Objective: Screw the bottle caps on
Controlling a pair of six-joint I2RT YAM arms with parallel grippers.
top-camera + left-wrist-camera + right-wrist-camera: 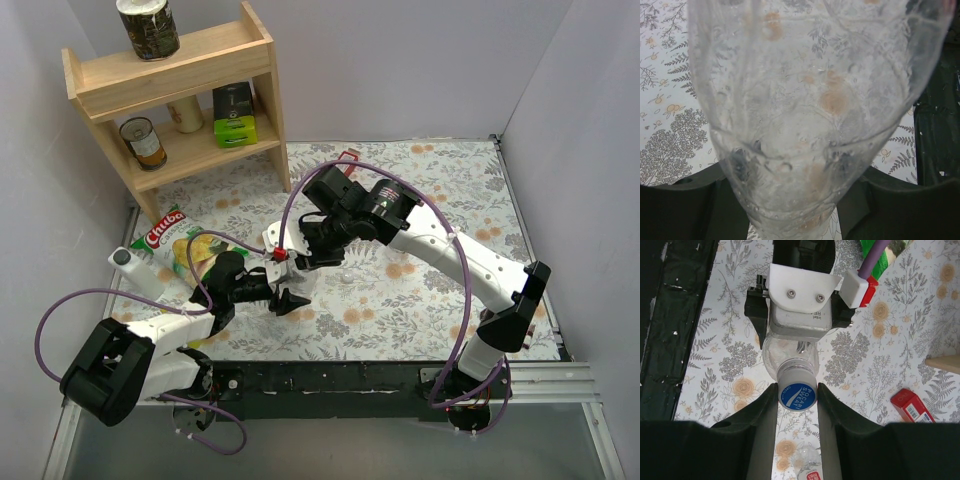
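- Floral-print tablecloth (420,290) covers the table. White walls (400,60) close its back and both sides, and a black rail (330,378) runs along the near edge.
- Pale wooden two-tier shelf (175,70) fills the far left corner, with a green-and-red crisp bag (170,240) lying just in front.
- Left claw (795,210) clamps the plain clear plastic bottle (805,100) mid-table.
- Flat red rectangular box (912,406) lies on the cloth near the back wall.
- Right claw (797,390) pinches the blue-and-white round cap (797,396) on that bottle's neck.
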